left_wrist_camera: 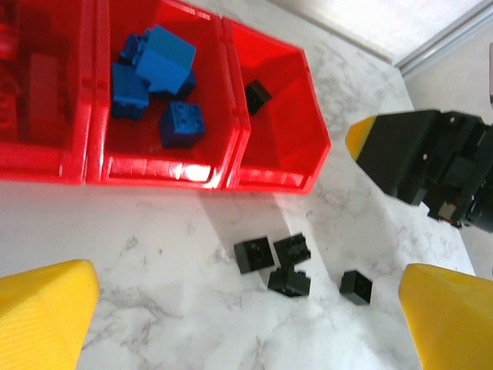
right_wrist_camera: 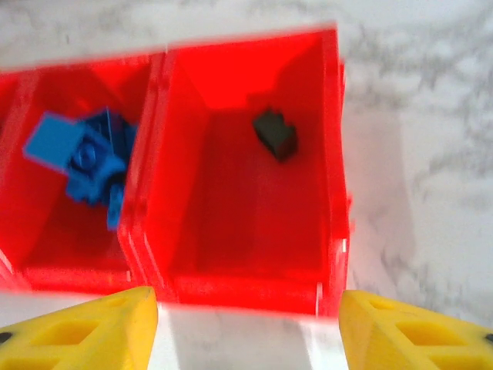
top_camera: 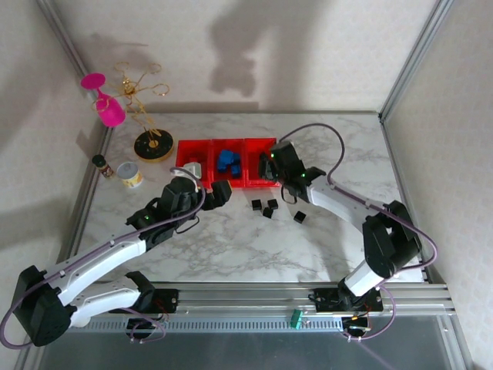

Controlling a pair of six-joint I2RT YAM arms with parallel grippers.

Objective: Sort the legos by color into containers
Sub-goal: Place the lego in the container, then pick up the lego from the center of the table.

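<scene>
Bricks (top_camera: 267, 208), four black ones, lie loose just my side of the right bin (right_wrist_camera: 246, 285), where my right claw (right_wrist_camera: 246, 324) hangs spread and empty over a fifth brick (right_wrist_camera: 276, 133); my left claw (top_camera: 222, 193), likewise spread, sits just left of them.

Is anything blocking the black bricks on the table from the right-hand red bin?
Nothing visible does. The black bricks lie on bare table just in front of the right bin; only its own front wall rises between them. The right gripper hovers over that bin.
</scene>
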